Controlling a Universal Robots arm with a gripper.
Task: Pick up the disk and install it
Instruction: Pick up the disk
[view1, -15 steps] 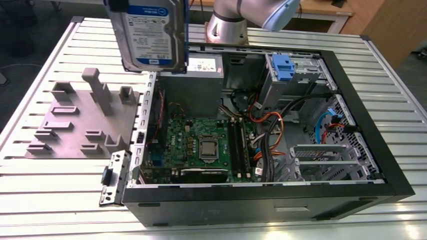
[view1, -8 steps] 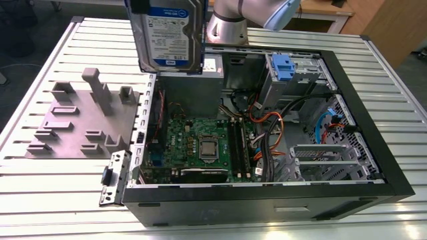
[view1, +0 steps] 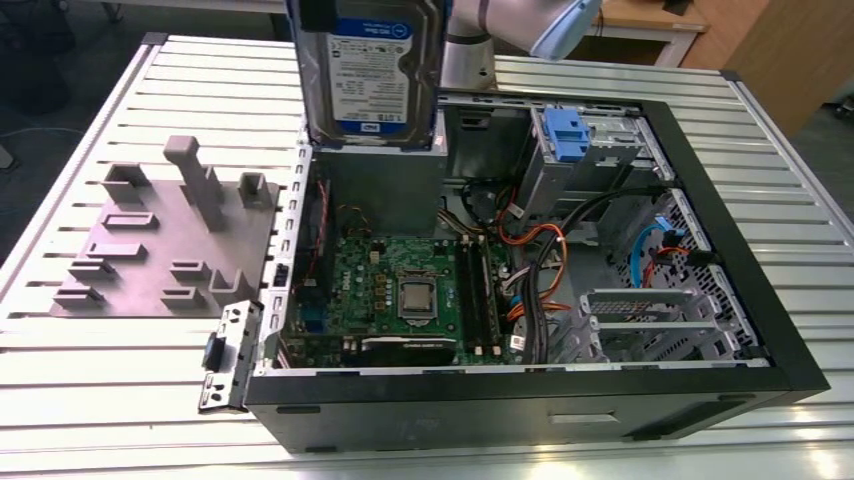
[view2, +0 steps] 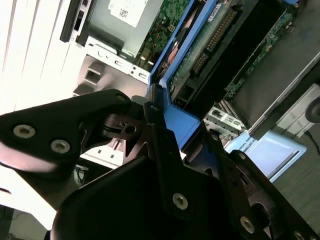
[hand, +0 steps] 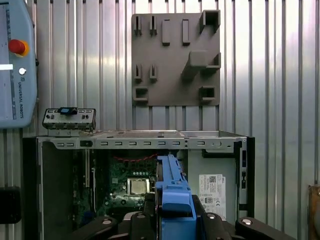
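Note:
The disk (view1: 367, 75), silver-grey with a white-and-blue label, hangs upright above the far-left corner of the open computer case (view1: 747, 250), label facing the exterior camera. Its blue rail (hand: 172, 195) runs between the black fingers (hand: 107, 225) of my gripper (hand: 172, 222), which is shut on it. In the second wrist view the same blue rail (view2: 175, 120) and the disk's green circuit-board side (view2: 200, 45) sit just beyond the gripper (view2: 165, 135). A drive bay with a blue tab (view1: 566, 135) sits at the case's far side.
The case lies on its side on a slatted metal table (view1: 107, 400), motherboard (view1: 400, 290) and cables exposed. A grey metal box with a white sticker (hand: 212, 187) is under the disk. A grey fixture plate (view1: 160, 240) lies beside the case. A teach pendant (hand: 15, 65) lies on the table.

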